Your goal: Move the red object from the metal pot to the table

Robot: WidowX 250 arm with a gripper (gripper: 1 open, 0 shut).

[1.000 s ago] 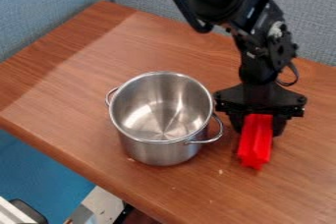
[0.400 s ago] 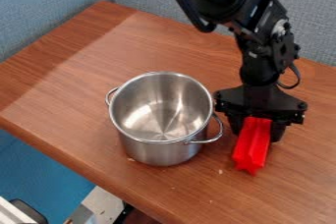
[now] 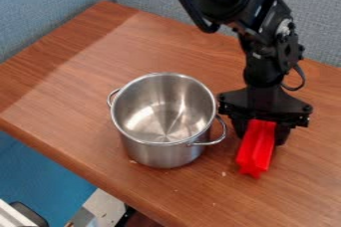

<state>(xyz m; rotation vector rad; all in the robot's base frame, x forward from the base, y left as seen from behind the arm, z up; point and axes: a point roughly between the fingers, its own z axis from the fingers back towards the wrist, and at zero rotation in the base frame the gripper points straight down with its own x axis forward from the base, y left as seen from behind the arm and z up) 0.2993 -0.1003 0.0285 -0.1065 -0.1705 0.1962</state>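
Note:
The red object (image 3: 257, 149) is a bright red block lying tilted on the table (image 3: 80, 57), to the right of the metal pot (image 3: 164, 119). My gripper (image 3: 265, 127) points down over the block's upper end, its black fingers shut on that end. The shiny pot stands open-topped with nothing inside it that I can see. One loop handle faces the block.
The table's front edge runs diagonally below and left of the pot. Blue floor and a white object show beyond that edge at the lower left. A blue wall stands behind the table.
The red block's lower end has swung slightly left toward the pot as the wrist rolled a little. The hand has stayed in place and the pot has not moved.

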